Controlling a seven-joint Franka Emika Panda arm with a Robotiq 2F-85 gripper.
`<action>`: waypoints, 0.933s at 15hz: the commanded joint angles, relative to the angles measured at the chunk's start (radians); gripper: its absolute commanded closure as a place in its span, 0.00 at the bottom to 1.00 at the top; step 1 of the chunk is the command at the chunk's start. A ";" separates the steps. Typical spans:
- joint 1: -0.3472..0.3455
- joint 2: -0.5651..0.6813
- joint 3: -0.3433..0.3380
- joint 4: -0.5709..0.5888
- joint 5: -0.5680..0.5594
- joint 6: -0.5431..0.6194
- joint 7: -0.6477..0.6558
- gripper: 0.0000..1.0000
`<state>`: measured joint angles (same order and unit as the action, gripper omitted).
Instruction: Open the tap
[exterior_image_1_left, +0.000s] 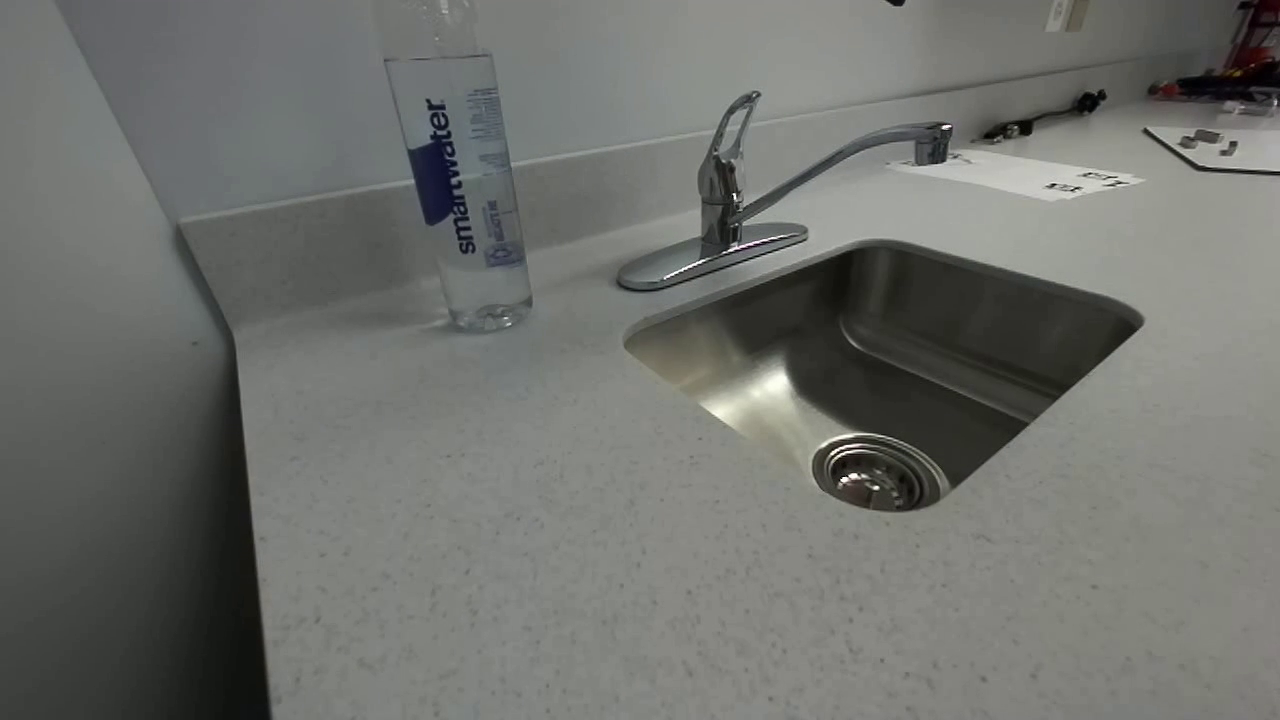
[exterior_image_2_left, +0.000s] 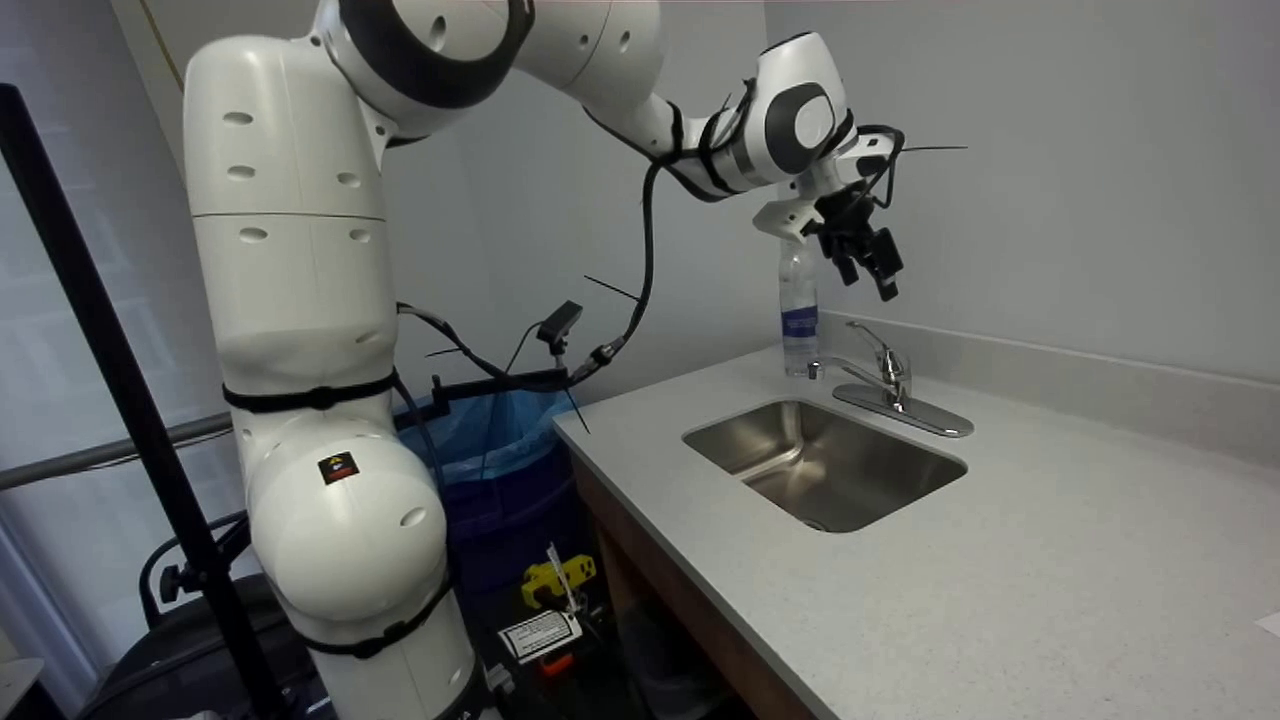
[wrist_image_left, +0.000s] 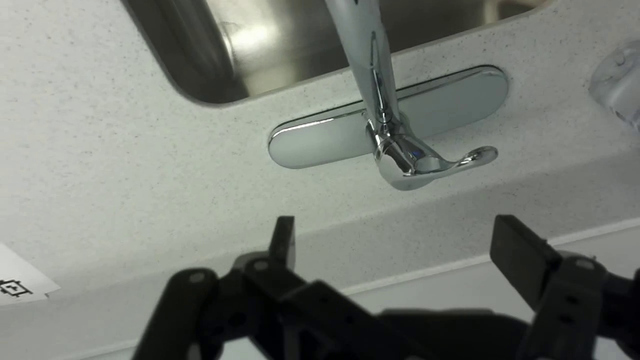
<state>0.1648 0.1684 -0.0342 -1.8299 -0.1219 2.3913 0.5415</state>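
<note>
The chrome tap (exterior_image_1_left: 718, 215) stands behind the sink, its oval base plate on the counter; it also shows in an exterior view (exterior_image_2_left: 893, 372) and in the wrist view (wrist_image_left: 392, 155). Its slim spout (wrist_image_left: 367, 55) reaches over the sink. Its lever handle (wrist_image_left: 475, 158) rises from the top and leans toward the bottle side. My gripper (exterior_image_2_left: 868, 285) hangs in the air above the tap, pointing down at a slant. In the wrist view the gripper (wrist_image_left: 392, 220) has its two black fingers wide apart with nothing between them. The fingers do not touch the lever.
A clear water bottle (exterior_image_1_left: 465, 170) stands upright beside the tap; it shows in an exterior view (exterior_image_2_left: 799, 325) and partly in the wrist view (wrist_image_left: 620, 82). The steel sink (exterior_image_2_left: 760, 430) is set into the counter. A wall and low backsplash (exterior_image_2_left: 1080, 365) run behind the tap. A printed sheet (exterior_image_1_left: 1010, 178) lies on the counter.
</note>
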 joint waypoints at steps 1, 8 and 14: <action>-0.044 -0.106 0.024 -0.088 0.073 -0.005 -0.092 0.00; -0.088 -0.228 0.019 -0.178 0.159 -0.010 -0.201 0.00; -0.111 -0.320 0.017 -0.252 0.194 -0.020 -0.247 0.00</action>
<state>0.0816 -0.0749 -0.0339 -2.0184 0.0308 2.3913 0.3432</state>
